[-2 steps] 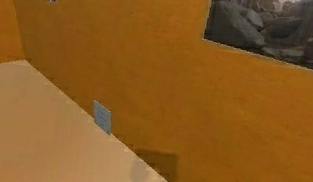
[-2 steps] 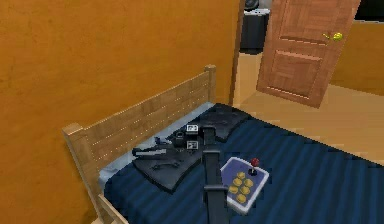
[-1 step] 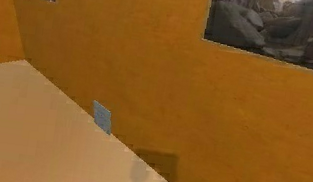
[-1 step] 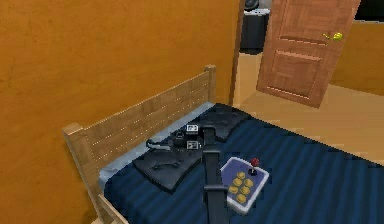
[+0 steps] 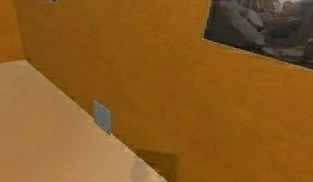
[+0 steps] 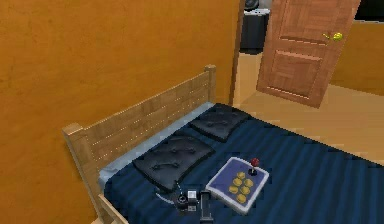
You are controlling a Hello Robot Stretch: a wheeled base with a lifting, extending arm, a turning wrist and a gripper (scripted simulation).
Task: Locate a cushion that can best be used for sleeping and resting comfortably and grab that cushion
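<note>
Two dark tufted cushions lie at the head of a bed point(image 6: 310, 170) with a navy striped cover. The nearer cushion point(image 6: 175, 158) sits toward the arm side view's lower left, and the second cushion point(image 6: 222, 122) lies farther along the wooden slatted headboard point(image 6: 150, 112). My gripper point(image 6: 183, 199) shows at the bottom edge, by the nearer cushion's lower corner, with the bed cover behind it. I cannot tell whether it holds anything or touches the cushion.
A white board with yellow buttons and a red-topped stick point(image 6: 239, 181) lies on the bed beside the gripper. A wooden door point(image 6: 305, 50) stands at the upper right. Ahead is an orange wall with two framed pictures point(image 5: 284, 27), a small blue panel point(image 5: 102, 116) and beige floor point(image 5: 28, 133).
</note>
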